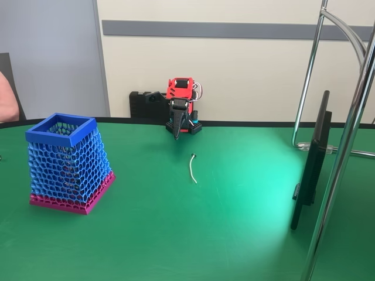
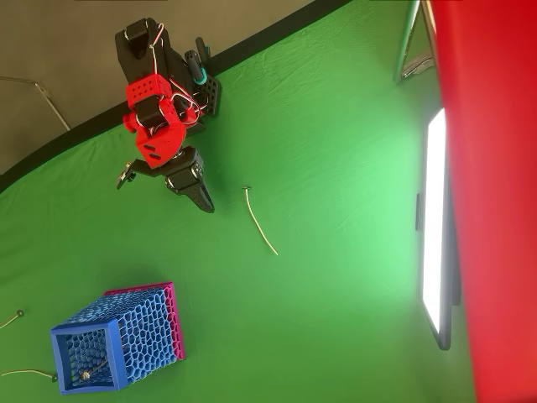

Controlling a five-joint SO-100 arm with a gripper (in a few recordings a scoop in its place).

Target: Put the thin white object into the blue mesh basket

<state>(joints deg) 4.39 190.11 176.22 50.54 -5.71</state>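
Note:
The thin white object [image 1: 192, 168] [image 2: 259, 220] lies flat on the green table, a slightly curved strand with a small dark tip at its far end. The blue mesh basket [image 1: 67, 161] [image 2: 117, 337] stands upright on its magenta base, well to the left in the fixed view. My gripper [image 1: 177, 132] [image 2: 205, 203] hangs at the back of the table on the red and black arm, its black fingers together and pointing down. It holds nothing and sits a short way behind and left of the strand in the fixed view.
A flat screen [image 1: 310, 167] [image 2: 436, 227] stands on edge at the right beside chrome stand tubes [image 1: 345, 146]. A person's arm [image 1: 7, 99] shows at the left edge. Thin strands [image 2: 13, 319] lie near the basket in the overhead view.

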